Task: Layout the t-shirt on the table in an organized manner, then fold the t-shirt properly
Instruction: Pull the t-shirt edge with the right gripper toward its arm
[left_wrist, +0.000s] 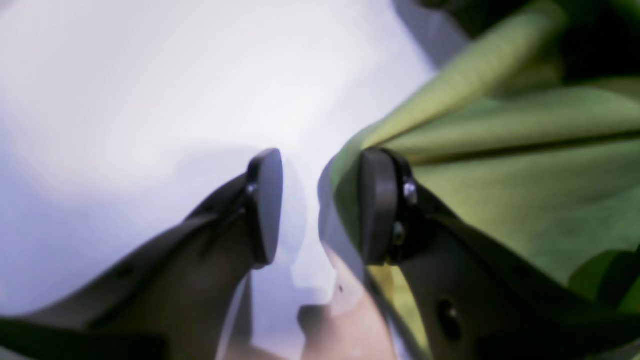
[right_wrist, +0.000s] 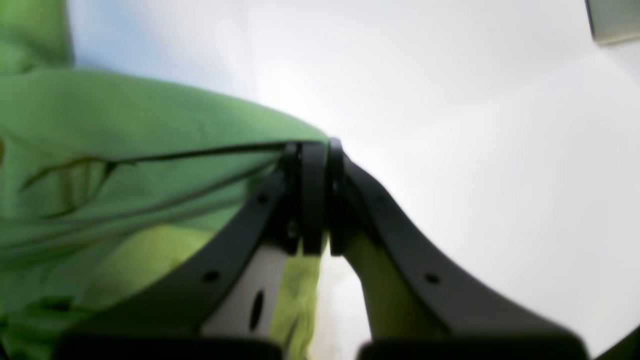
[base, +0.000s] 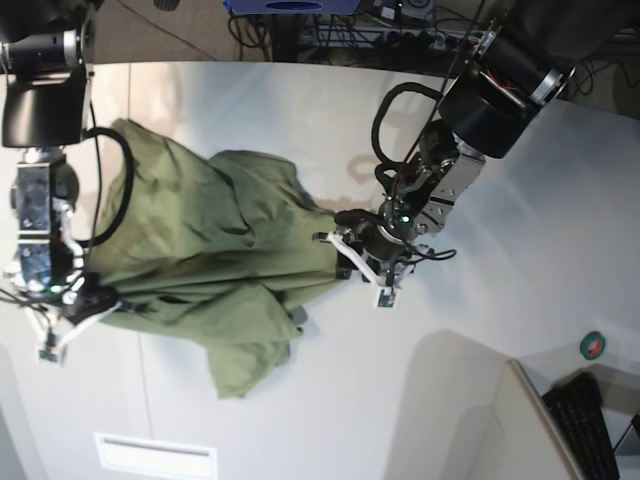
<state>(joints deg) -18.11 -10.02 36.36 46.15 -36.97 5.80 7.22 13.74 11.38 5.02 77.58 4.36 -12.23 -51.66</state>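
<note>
While the t-shirt (base: 215, 255) is spread in a loose, wrinkled heap across the table (base: 330, 400), it is flanked by one arm at each end. In the base view, the cloth is seen stretched between the two grippers, with one part hanging down toward the lower edge of the picture in a rumpled flap.

The right gripper (right_wrist: 315, 200) is clenched on a pinch of the t-shirt (right_wrist: 125, 160); in the right wrist view, its dark jaws are pressed together with green cloth caught between them, and taut creases are drawn from that spot across the fabric.

The left gripper (left_wrist: 320, 205) is released: in the left wrist view, its pads (left_wrist: 267, 205) are parted, and bare table (left_wrist: 150, 100) is seen through the gap. The t-shirt's edge (left_wrist: 500, 165) is draped against the outer side of one pad, yet nothing is gripped between the two.

A small white rectangular panel (base: 155, 455) is seen on the table near the lower edge of the base view, well apart from the cloth.
</note>
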